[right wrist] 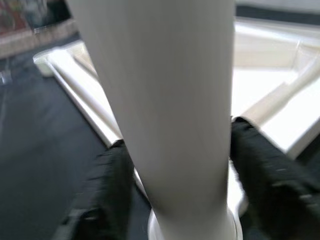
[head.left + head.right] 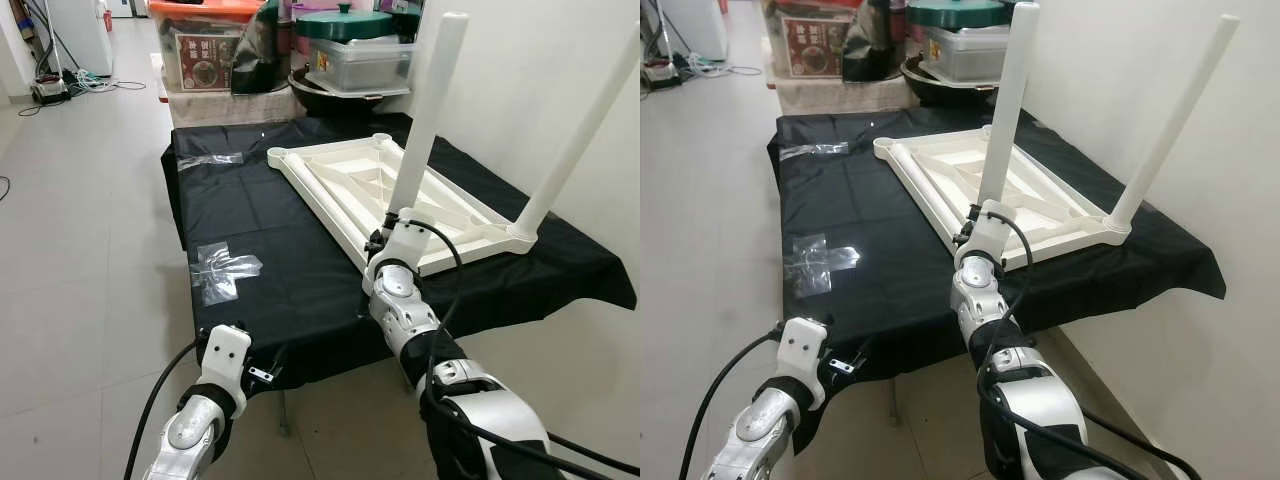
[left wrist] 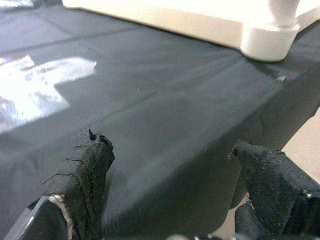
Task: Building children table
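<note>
The tabletop (image 2: 385, 190) lies upside down on the black-draped surface (image 2: 270, 270) so its sockets face up, and the right end effector (image 1: 176, 165) clasps an upright leg (image 2: 428, 115) at its near corner, steadying it, while the left end effector (image 3: 175, 165) idles wide open at the surface edge.

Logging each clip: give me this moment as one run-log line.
right end effector: around near table leg, at its socket | left end effector: open, idle at cloth edge | tabletop: upside down | far leg: fitted
</note>
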`<state>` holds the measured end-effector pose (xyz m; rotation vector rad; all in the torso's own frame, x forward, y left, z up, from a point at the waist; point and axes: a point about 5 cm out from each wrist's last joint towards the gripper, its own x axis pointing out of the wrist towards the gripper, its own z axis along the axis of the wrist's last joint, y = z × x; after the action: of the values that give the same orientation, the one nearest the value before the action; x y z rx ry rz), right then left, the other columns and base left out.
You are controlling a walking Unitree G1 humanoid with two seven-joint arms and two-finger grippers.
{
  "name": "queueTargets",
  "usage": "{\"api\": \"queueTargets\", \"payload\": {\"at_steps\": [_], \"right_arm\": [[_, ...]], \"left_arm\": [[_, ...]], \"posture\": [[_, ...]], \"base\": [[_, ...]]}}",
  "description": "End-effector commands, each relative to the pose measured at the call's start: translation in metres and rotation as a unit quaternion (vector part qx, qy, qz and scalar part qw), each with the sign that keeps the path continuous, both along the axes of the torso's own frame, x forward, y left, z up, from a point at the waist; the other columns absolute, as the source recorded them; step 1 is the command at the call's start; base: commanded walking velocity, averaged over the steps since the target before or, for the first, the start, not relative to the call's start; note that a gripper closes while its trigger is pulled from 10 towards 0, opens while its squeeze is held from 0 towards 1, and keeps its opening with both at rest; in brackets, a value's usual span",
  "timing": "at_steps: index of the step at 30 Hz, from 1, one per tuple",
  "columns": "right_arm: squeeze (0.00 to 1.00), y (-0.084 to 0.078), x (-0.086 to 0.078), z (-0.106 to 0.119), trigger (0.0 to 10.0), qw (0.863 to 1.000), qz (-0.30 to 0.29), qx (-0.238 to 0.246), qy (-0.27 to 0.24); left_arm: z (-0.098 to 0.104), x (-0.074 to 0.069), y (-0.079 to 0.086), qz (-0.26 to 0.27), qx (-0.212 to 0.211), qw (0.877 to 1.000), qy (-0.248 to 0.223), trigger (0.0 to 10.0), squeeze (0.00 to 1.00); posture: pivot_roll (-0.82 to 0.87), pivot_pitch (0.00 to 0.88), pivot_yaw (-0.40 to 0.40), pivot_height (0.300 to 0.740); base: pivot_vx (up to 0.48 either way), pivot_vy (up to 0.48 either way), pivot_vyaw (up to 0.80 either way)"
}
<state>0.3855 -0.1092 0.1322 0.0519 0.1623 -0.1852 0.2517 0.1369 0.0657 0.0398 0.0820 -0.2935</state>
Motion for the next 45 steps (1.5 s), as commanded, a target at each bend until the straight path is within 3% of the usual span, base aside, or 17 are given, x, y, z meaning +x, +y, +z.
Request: {"api": "queueTargets", "payload": {"at_steps": [1,9,10,18,20,24,27,28,29,30,31,32,33,35,37,41,45], "right_arm": [[1.0,0.001,-0.001,-0.001,10.0,1.0,0.015,0.001,-0.007],[0.93,0.012,0.005,0.014,10.0,0.994,0.104,0.013,-0.044],[0.0,0.014,0.009,0.026,10.0,0.985,0.155,0.003,-0.07],[0.0,0.017,0.01,0.039,10.0,0.938,0.333,-0.027,-0.095],[0.0,0.02,0.003,0.03,10.0,0.893,0.444,-0.04,-0.062],[0.0,0.029,-0.006,0.018,9.7,0.847,0.526,-0.068,-0.029],[0.0,0.029,-0.006,0.018,9.7,0.847,0.526,-0.068,-0.029],[0.0,0.036,-0.01,0.014,3.5,0.834,0.545,-0.075,-0.022],[0.0,0.036,-0.01,0.014,3.5,0.834,0.545,-0.075,-0.022],[0.0,0.044,-0.011,0.012,0.0,0.84,0.537,-0.068,-0.027],[0.0,0.044,-0.011,0.012,0.0,0.84,0.537,-0.068,-0.027],[0.0,0.044,-0.005,0.011,0.0,0.885,0.46,-0.069,-0.03],[0.0,0.044,-0.005,0.011,0.0,0.885,0.46,-0.069,-0.03],[0.0,0.026,0.005,0.007,0.0,0.961,0.269,-0.056,-0.011],[0.0,0.026,0.005,0.007,0.0,0.961,0.269,-0.056,-0.011],[0.0,-0.021,0.0,-0.016,0.0,0.997,0.012,-0.06,0.042],[0.0,-0.019,-0.007,-0.026,0.0,0.998,0.005,-0.047,0.034]], "left_arm": [[-0.004,-0.002,0.0,0.0,0.001,1.0,0.008,10.0,0.0],[0.003,0.003,-0.003,-0.001,-0.003,1.0,-0.005,10.0,0.0],[0.001,0.002,-0.002,-0.005,-0.001,1.0,-0.001,10.0,0.0],[-0.003,0.0,-0.002,-0.013,0.006,1.0,0.006,10.0,0.0],[-0.002,0.001,-0.004,-0.012,0.01,1.0,-0.002,10.0,0.0],[0.002,0.004,-0.004,-0.008,0.007,1.0,-0.011,10.0,0.0],[0.002,0.004,-0.004,-0.008,0.007,1.0,-0.011,10.0,0.0],[0.002,0.004,-0.005,-0.013,0.013,1.0,-0.011,10.0,0.0],[0.002,0.004,-0.005,-0.013,0.013,1.0,-0.011,10.0,0.0],[0.0,0.003,-0.004,-0.013,0.016,1.0,-0.008,10.0,0.0],[0.0,0.003,-0.004,-0.013,0.016,1.0,-0.008,10.0,0.0],[-0.002,0.0,-0.003,-0.012,0.018,1.0,-0.005,10.0,0.0],[-0.002,0.0,-0.003,-0.012,0.018,1.0,-0.005,10.0,0.0],[-0.003,-0.003,-0.002,-0.011,0.019,1.0,-0.004,10.0,0.0],[-0.003,-0.003,-0.002,-0.011,0.019,1.0,-0.004,10.0,0.0],[0.001,0.002,-0.003,-0.016,0.014,1.0,-0.011,10.0,0.0],[0.001,0.003,-0.004,-0.029,0.022,0.999,-0.008,10.0,0.0]], "posture": [[0.07,0.0,-0.084,0.74],[0.08,0.0,-0.093,0.74],[0.07,0.0,-0.078,0.74],[0.08,0.0,-0.088,0.74],[0.1,0.0,-0.107,0.74],[0.12,0.0,-0.123,0.74],[0.12,0.0,-0.123,0.74],[0.12,0.0,-0.123,0.74],[0.12,0.0,-0.123,0.74],[0.12,0.0,-0.118,0.74],[0.12,0.0,-0.118,0.74],[0.12,0.0,-0.118,0.74],[0.12,0.0,-0.118,0.74],[0.11,0.0,-0.109,0.74],[0.11,0.0,-0.109,0.74],[0.1,0.0,-0.092,0.74],[0.08,0.0,-0.07,0.74]], "base": [[0.0,0.0,0.0],[0.0,0.0,0.0],[0.0,0.0,0.0],[0.0,0.0,0.0],[0.0,0.0,0.0],[0.0,0.0,0.0],[0.0,0.0,0.0],[0.0,0.0,0.0],[0.0,0.0,0.0],[0.0,0.0,0.0],[0.0,0.0,0.0],[0.0,0.0,0.0],[0.0,0.0,0.0],[0.0,0.0,0.0],[0.0,0.0,0.0],[0.0,0.0,0.0],[0.0,0.0,0.0]]}}
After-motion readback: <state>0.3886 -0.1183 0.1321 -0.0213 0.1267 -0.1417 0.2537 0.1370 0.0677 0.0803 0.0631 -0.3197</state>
